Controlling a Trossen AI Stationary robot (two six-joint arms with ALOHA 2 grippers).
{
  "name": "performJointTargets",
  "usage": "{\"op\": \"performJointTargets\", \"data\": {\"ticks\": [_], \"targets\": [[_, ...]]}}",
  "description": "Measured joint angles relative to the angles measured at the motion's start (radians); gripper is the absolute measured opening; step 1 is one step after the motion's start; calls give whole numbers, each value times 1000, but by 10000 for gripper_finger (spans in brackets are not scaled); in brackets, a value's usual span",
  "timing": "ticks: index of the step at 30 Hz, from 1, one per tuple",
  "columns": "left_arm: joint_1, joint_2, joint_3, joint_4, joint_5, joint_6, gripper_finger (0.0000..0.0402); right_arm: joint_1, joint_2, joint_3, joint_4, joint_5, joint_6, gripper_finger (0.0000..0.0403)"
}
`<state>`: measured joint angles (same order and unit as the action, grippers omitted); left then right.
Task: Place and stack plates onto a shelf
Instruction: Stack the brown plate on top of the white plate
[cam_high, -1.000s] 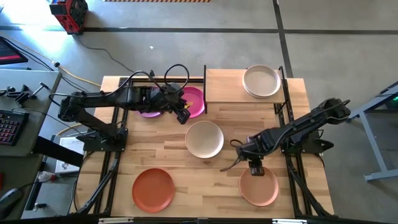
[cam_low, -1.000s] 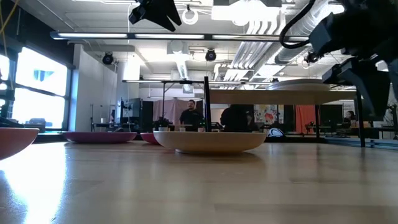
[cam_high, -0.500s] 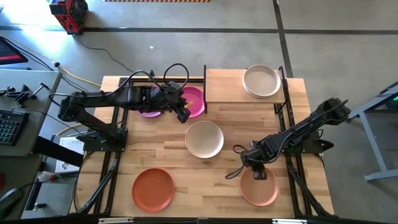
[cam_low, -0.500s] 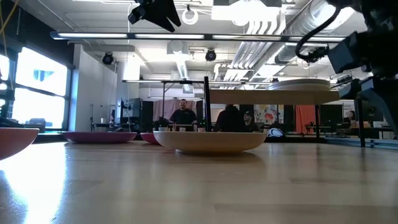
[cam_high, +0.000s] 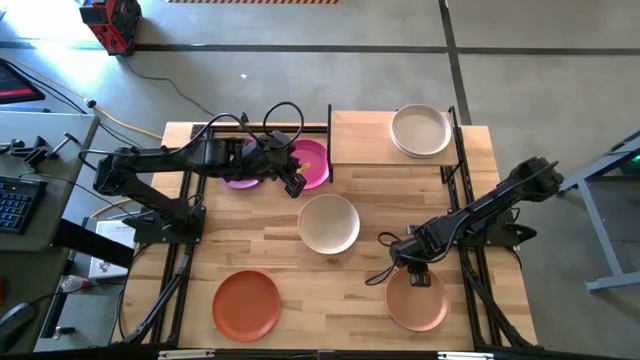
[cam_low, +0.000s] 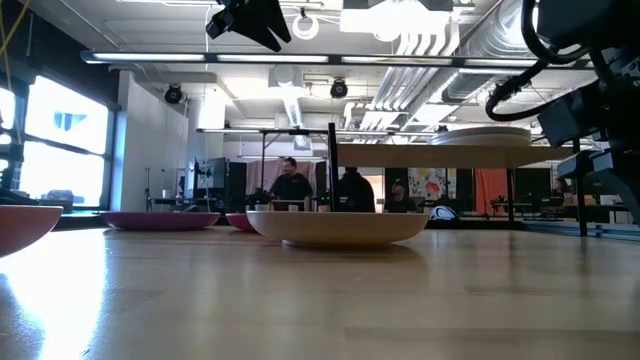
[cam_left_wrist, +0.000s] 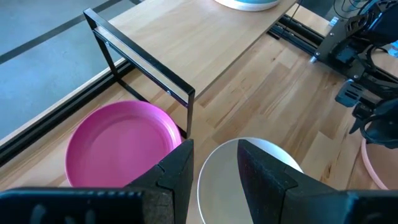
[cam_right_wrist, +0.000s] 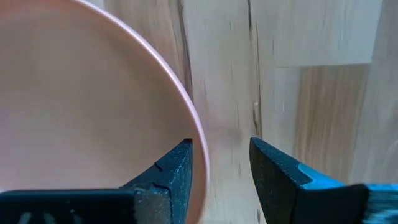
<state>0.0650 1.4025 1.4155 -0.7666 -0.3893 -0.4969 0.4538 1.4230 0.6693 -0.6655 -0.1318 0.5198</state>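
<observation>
The right arm's fingers (cam_right_wrist: 221, 171) stand open astride the rim of the peach plate (cam_right_wrist: 81, 112), one inside the lip, one outside over the bare surface (cam_right_wrist: 298, 37). To do this well, I judge they should settle until the rim sits deep between them, then close squarely and lift level. Farther off, the shelf (cam_high: 365, 140) already holds a stack of plates (cam_high: 420, 130). The left arm's fingers (cam_left_wrist: 214, 171) wait open, between the magenta plate (cam_left_wrist: 118, 146) and the cream plate (cam_high: 328, 223).
</observation>
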Motion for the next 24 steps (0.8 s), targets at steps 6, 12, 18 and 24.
{"op": "performJointTargets", "data": {"ticks": [6, 12, 18, 24], "targets": [[0, 0, 0, 0, 0, 0, 113, 0, 3, 0, 0, 13, 2, 137], [0, 0, 0, 1, 0, 0, 113, 0, 4, 0, 11, 18, 4, 105], [0, 0, 0, 1, 0, 0, 113, -2, 4, 0, 42, 4, 41, 49], [0, 0, 0, 1, 0, 0, 113, -2, 4, 0, 43, -34, 113, 7]]}}
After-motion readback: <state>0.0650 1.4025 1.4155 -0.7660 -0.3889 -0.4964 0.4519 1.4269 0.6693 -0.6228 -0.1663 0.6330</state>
